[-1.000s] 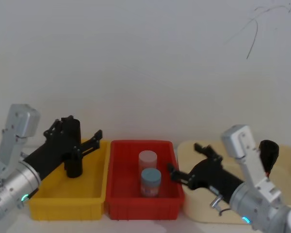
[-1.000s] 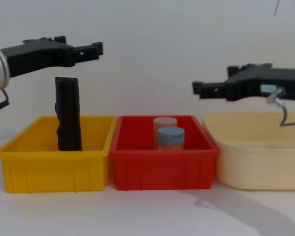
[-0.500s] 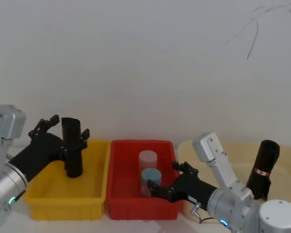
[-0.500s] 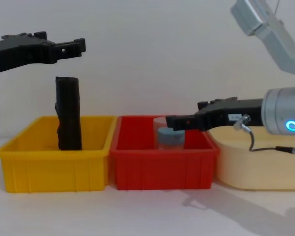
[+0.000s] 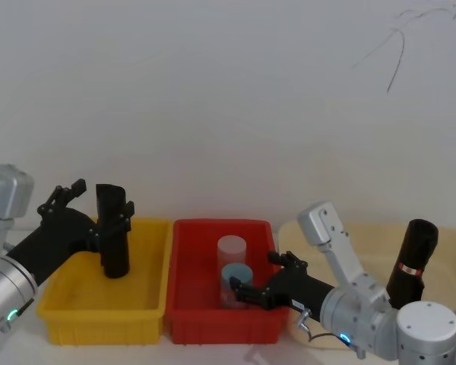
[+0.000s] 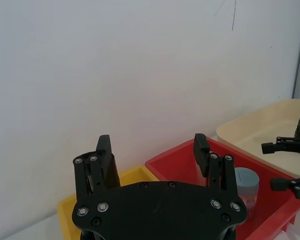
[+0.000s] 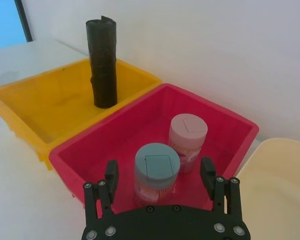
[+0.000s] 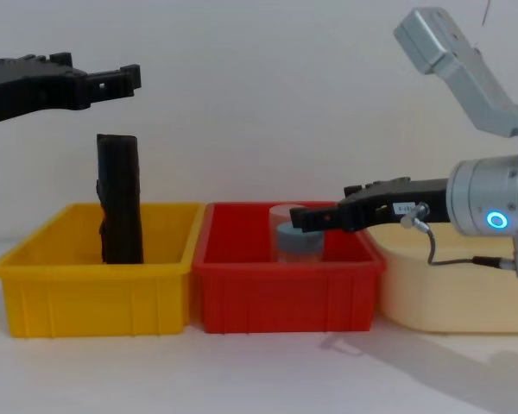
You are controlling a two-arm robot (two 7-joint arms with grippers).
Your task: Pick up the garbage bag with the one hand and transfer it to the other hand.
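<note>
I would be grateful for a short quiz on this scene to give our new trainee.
1. How many jars stand in the red bin?
2. Which container holds the garbage bag with the red-and-white band? A: yellow bin. B: red bin. C: cream tray.
3. True or false: the right gripper is shut on a jar.

Key: 1: two. 2: C. 3: false; it is open, above the red bin by the jars.
</note>
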